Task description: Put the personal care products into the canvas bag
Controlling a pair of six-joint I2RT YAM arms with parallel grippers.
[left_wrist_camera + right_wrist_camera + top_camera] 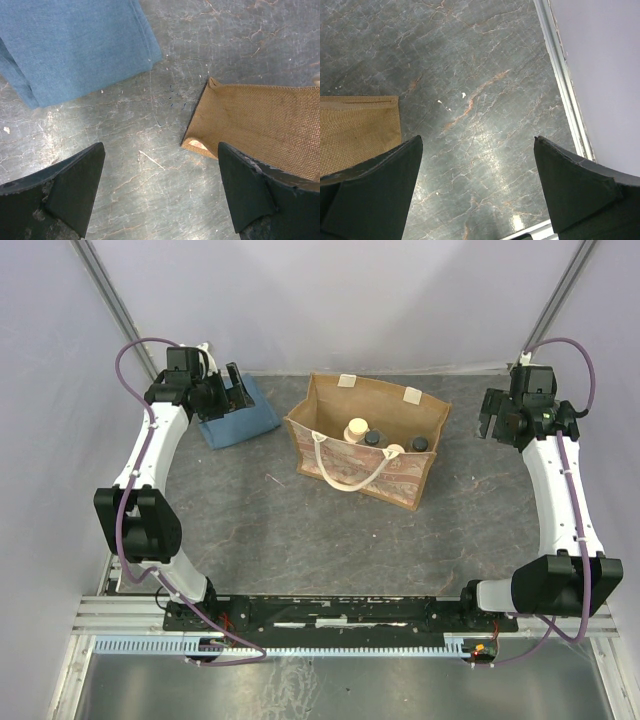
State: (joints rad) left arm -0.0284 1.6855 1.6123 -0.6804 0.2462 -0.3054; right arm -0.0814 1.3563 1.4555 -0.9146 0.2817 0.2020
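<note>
Canvas bag (400,480) is standing open mid-surface (300,530), with all four personal care products (356,429) sitting upright inside it. Left end effector (160,150) is hovering by the folded blue cloth (250,422), fingers wide apart, gripping nothing. Right end effector (477,142) is hanging off the bag's right end, fingers likewise apart.

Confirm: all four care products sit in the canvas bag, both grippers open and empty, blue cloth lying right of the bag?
Wrong on the cloth. The top view shows the blue cloth left of the canvas bag, by the left gripper. The rest stands: beige bottle, dark-capped bottles and pale yellow jar sit in the bag; the right gripper and the left are open and empty.
</note>
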